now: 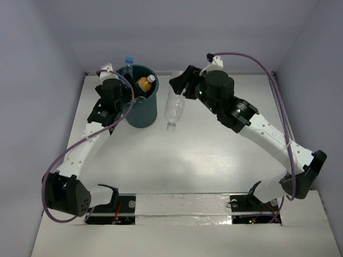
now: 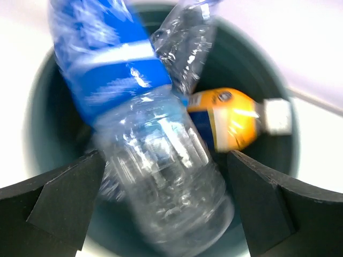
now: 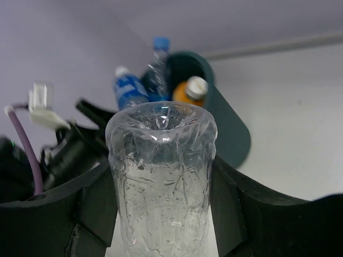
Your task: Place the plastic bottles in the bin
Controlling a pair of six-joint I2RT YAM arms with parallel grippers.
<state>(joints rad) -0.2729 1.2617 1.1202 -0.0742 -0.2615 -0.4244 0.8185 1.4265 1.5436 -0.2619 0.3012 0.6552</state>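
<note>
Nothing can be read anywhere. The blue-labelled bottle (image 2: 107, 59) shows only a blurred white band, and the orange bottle (image 2: 238, 120) bears a small round mark (image 2: 223, 97) (too soft to make out).

The bin (image 1: 143, 115) is dark teal plastic, smooth, with a dull sheen. The clear bottle (image 3: 161, 187) is thin transparent plastic, glossy and crinkled. The orange bottle (image 2: 228, 118) is glossy plastic. The blue-labelled bottle (image 2: 107, 59) carries a shiny film label. The left gripper (image 2: 166, 198) has matt black fingers (image 2: 64, 203). The table (image 1: 214, 155) is pale, faintly grained, with a soft sheen.
</note>
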